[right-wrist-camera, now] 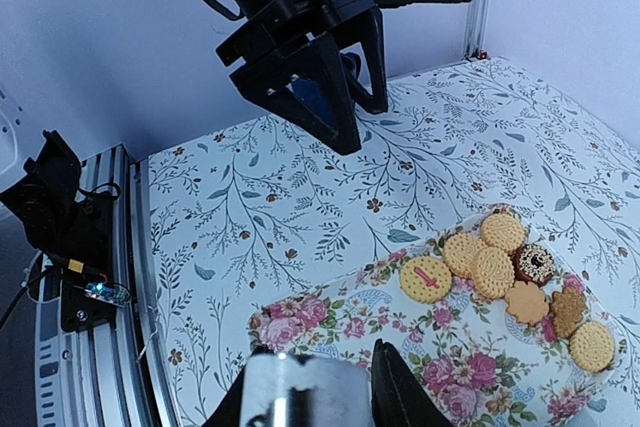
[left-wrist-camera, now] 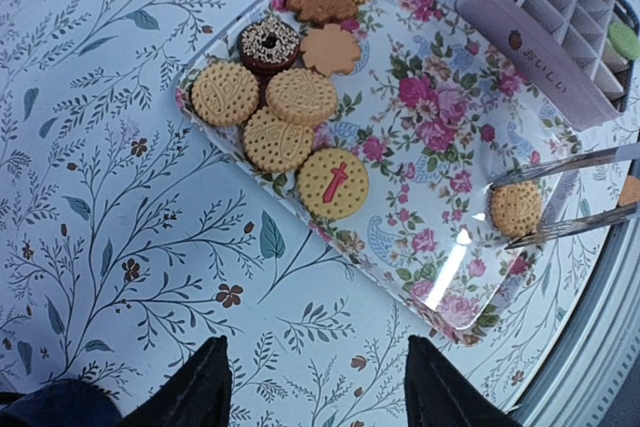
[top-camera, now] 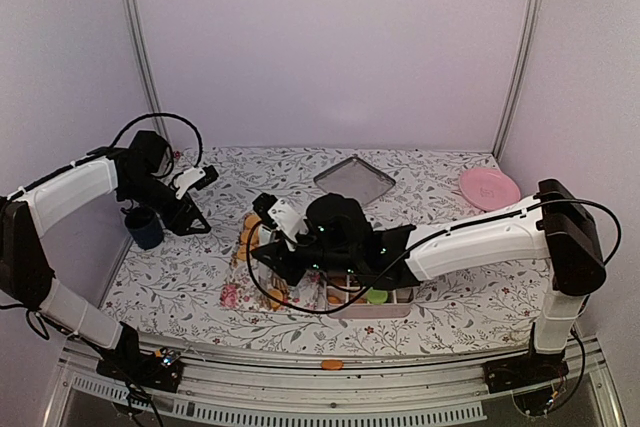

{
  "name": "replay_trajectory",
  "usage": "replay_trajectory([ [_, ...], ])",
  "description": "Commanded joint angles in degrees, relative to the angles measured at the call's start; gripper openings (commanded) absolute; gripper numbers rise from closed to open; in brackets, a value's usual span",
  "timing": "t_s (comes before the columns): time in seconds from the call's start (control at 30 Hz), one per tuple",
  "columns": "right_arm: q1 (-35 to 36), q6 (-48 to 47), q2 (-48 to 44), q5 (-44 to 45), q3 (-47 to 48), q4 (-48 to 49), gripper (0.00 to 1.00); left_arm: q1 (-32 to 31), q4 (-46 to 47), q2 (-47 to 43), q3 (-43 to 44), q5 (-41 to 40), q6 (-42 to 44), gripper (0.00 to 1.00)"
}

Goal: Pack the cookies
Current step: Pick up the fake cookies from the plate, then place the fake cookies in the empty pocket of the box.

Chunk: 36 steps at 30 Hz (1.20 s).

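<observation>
Several cookies (left-wrist-camera: 290,107), mostly golden with one chocolate ring and a brown one, lie bunched at one end of a floral tray (left-wrist-camera: 440,117). My right gripper (right-wrist-camera: 318,359) is shut on metal tongs (left-wrist-camera: 570,162). The tongs' tips pinch one golden cookie (left-wrist-camera: 515,209) just above the tray's other end. My left gripper (left-wrist-camera: 315,347) hangs open over the tablecloth beside the tray, with nothing between its fingers. In the right wrist view the cookies (right-wrist-camera: 500,267) sit at the tray's far end, and the left gripper (right-wrist-camera: 358,122) hovers beyond. The overhead view shows both grippers by the tray (top-camera: 232,292).
A pink compartment box (left-wrist-camera: 540,32) with a green cookie (top-camera: 376,296) in it stands next to the tray. A metal tray (top-camera: 355,179) and a pink plate (top-camera: 490,187) are at the back. A dark cup (top-camera: 145,227) is at the left. One orange cookie (top-camera: 332,364) lies on the front rail.
</observation>
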Motion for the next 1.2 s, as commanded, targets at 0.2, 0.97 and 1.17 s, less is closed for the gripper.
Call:
replay_trajectory([
  [0.2, -1.7, -2.3, -11.9, 6.4, 0.3, -5.3, 0.01, 0.6, 1.1, -0.3, -0.8, 0.6, 0.4, 0.59],
  [0.97, -5.5, 11.8, -51.0, 20.5, -26.2, -27.4, 0.03, 0.6, 1.2, 1.1, -0.1, 1.3, 0.3, 0.58],
  [1.17, -5.5, 13.3, -51.6, 20.2, -27.1, -29.0, 0.07, 0.7, 1.2, 1.2, -0.1, 1.4, 0.2, 0.58],
])
